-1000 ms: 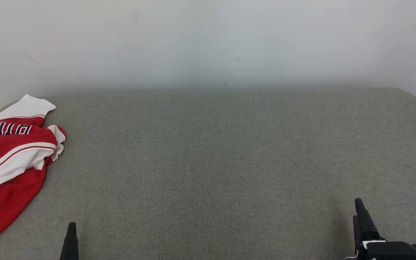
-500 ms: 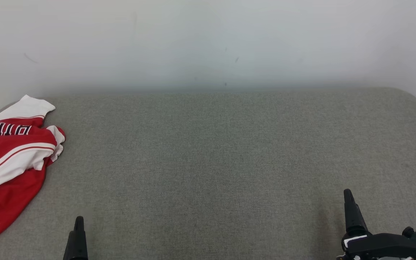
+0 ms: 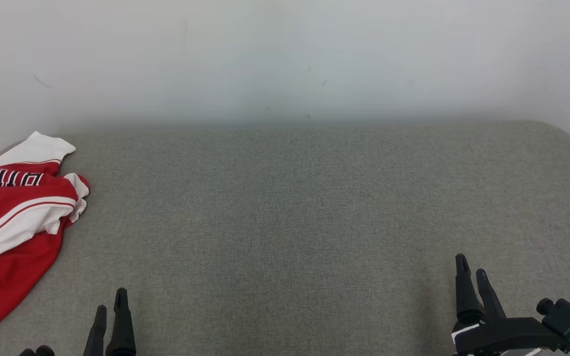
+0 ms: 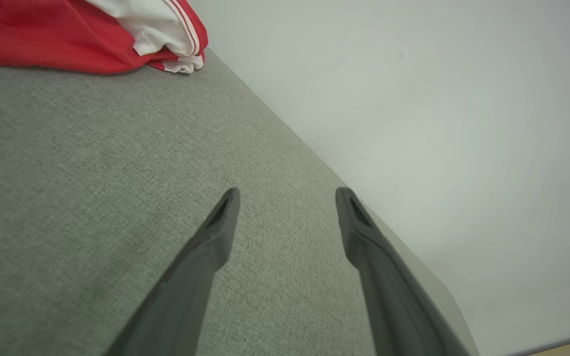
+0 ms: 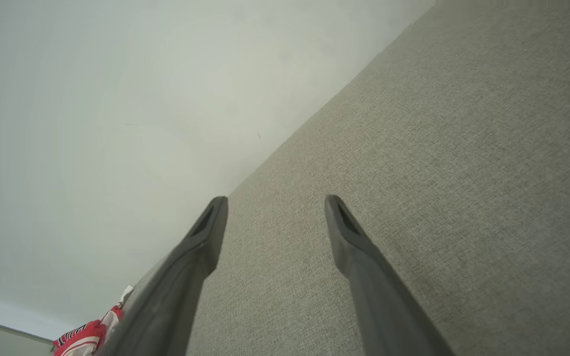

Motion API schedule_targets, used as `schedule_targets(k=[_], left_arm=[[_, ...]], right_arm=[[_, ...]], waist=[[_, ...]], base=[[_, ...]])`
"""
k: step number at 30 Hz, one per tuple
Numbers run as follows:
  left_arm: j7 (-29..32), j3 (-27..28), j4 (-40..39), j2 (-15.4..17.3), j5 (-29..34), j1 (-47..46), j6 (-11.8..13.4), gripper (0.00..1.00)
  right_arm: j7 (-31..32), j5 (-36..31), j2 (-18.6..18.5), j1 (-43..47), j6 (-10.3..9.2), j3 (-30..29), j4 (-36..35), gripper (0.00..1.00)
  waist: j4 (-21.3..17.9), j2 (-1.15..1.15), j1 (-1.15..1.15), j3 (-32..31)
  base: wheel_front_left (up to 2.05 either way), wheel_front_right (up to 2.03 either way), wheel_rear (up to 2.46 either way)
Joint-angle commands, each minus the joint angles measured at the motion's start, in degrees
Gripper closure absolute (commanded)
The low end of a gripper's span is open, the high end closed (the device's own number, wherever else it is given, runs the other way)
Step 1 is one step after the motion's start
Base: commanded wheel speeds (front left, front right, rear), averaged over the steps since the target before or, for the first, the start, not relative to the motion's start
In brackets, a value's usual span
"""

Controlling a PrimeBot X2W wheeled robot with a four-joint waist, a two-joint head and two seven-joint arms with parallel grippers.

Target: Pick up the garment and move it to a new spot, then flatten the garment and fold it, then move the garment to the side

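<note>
The crumpled red-and-white fabric garment (image 3: 13, 232) lies on the far left end of the grey woven-fabric cushion (image 3: 285, 212), with the plain pale wall (image 3: 285, 59) behind the cushion. The dark two-fingered left gripper (image 3: 111, 300) is over the near edge, to the garment's right and apart from it. The dark two-fingered right gripper (image 3: 470, 265) is at the near right, well apart from both.

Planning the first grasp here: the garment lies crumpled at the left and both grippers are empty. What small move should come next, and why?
Probably move the left gripper leftward toward the red-and-white garment. Its jaws stand open over the bare grey surface, apart from the cloth, and the right gripper sits much farther away at the opposite side.
</note>
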Motion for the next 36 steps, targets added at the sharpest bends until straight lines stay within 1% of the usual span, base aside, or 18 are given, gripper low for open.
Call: schedule_targets(k=[1,8,12,19,36], left_arm=[[-0.73,-0.14,-1.02,0.49,2.9,0.13,0.43,0.0],[-1.89,-0.62,-1.18,0.52,10.79,0.36,2.2,0.0],[-2.55,-0.88,-1.2,0.56,14.06,0.37,2.95,0.0],[-3.67,-1.25,-0.83,1.14,19.1,0.35,3.37,0.0],[-5.86,-1.23,-1.83,1.39,28.03,0.9,3.74,0.0]], right_arm=[[-0.68,-2.99,-0.34,-0.47,0.02,0.5,-1.01,0.0],[-1.88,-10.38,-0.36,-0.44,0.02,1.65,-1.41,0.0],[-2.56,-13.51,-0.37,-0.38,0.02,2.06,-1.46,0.0],[-3.64,-18.49,-0.39,-0.22,0.02,2.13,-1.46,0.0],[-5.82,-26.96,-0.41,0.25,0.02,3.47,-0.92,0.0]], waist=[[-0.02,0.0,0.0,-0.04],[-0.01,0.0,0.0,-0.16],[0.03,0.0,0.0,-0.25],[0.09,0.0,0.0,-0.48],[0.21,0.0,0.0,-1.13]], base=[[0.0,0.0,0.0],[0.0,0.0,0.0],[0.0,0.0,0.0],[0.0,0.0,0.0],[0.0,0.0,0.0]])
